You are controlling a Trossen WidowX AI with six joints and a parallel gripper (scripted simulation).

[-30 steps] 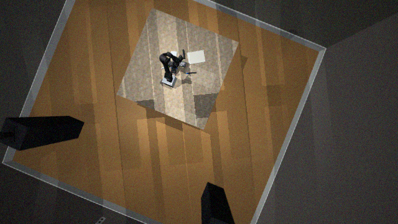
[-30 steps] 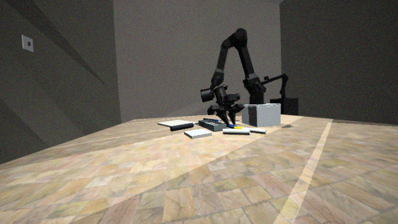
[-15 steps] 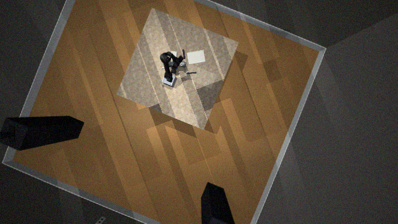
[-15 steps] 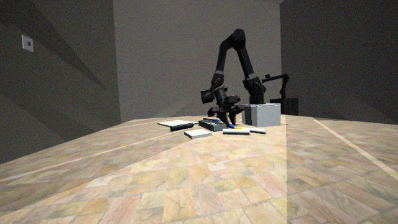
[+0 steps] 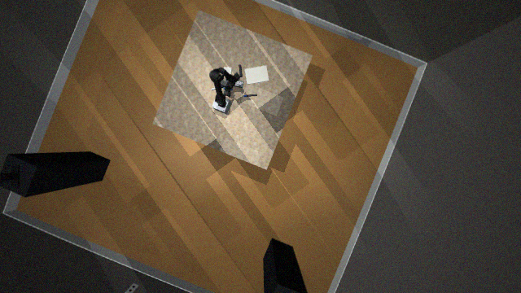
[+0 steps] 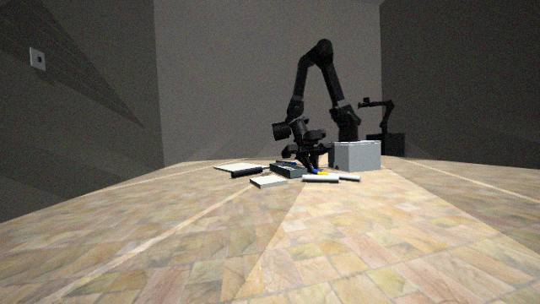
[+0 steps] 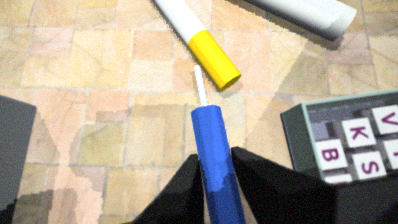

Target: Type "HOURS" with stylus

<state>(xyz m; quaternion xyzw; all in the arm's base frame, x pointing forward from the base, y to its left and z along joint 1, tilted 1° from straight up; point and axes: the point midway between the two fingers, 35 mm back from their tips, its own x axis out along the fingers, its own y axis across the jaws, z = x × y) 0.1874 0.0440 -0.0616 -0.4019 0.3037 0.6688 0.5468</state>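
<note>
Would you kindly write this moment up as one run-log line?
phase: grasping | tool: shut on blue stylus | stylus: flat on desk, tip beside yellow-capped marker | keyboard: right of tool, untouched

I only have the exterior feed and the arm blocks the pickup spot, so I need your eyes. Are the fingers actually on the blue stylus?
Observer: Yes. In the wrist view the gripper is shut on the blue stylus, one black finger pressed against each side of the barrel.
Operator: Where does its tip point?
Observer: The thin white tip points away from the fingers and ends right beside the yellow cap of a white marker; I cannot tell whether they touch.
Operator: And the keyboard?
Observer: The keyboard sits to the right of the stylus in the wrist view, apart from it; keys K, B, S and part of a V show.
</note>
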